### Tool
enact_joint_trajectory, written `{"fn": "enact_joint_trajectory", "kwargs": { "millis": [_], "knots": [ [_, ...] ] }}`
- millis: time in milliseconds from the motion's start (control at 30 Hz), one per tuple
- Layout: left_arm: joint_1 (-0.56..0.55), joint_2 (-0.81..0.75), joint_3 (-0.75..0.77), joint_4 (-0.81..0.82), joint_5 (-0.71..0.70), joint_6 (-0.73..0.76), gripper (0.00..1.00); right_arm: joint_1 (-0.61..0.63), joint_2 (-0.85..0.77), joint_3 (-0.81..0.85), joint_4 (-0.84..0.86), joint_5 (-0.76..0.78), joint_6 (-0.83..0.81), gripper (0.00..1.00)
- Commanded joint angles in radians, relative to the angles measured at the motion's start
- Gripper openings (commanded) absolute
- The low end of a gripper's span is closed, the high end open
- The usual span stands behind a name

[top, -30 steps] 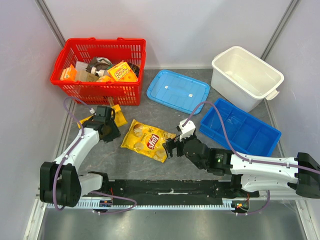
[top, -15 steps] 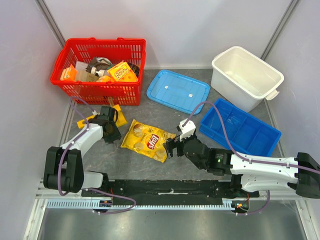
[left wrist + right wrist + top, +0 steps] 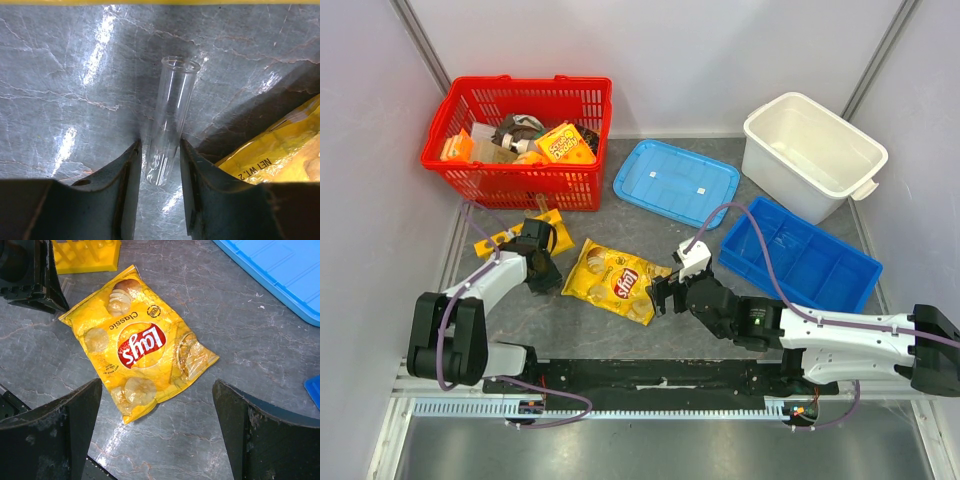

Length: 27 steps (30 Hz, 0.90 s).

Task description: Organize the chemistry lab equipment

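Closing in: left pincer point(image 3: 159, 172) straddles the clear glass test tube point(image 3: 171, 117) lying on the grey worktop point(image 3: 60, 75), centre of frame, fingers touching or nearly, tube not lifted. Right pincer point(image 3: 157, 432) open, empty, over the yellow crisp bag point(image 3: 137, 342). Sorting barely begun.

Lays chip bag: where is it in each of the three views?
Top external: Lays bag, centre table, between the grippers.
Left wrist: only its yellow edge, lower right, beside the test tube.
Right wrist: centre frame.
Shared landmark: yellow rack.
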Motion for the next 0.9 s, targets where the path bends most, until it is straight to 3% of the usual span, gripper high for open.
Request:
{"fn": "enact_joint_trajectory", "kwargs": {
  "millis": [0, 433, 567, 700, 867],
  "knots": [
    [0.004, -0.014, -0.019, 0.038, 0.012, -0.043, 0.40, 0.002, 0.003, 0.019, 0.018, 0.005, 0.006, 0.98],
    [0.004, -0.170, 0.017, -0.014, 0.087, -0.028, 0.21, -0.018, 0.046, 0.125, 0.018, -0.071, 0.064, 0.98],
    [0.002, -0.281, 0.039, -0.019, 0.142, 0.007, 0.19, -0.149, 0.101, 0.165, 0.057, -0.283, 0.127, 0.98],
    [0.002, -0.402, 0.030, 0.036, 0.303, 0.058, 0.18, -0.313, 0.162, 0.159, 0.238, -0.599, 0.158, 0.92],
    [0.002, -0.548, 0.008, 0.127, 0.530, 0.087, 0.16, -0.387, 0.239, 0.200, 0.343, -0.777, 0.147, 0.81]
  ]
}}
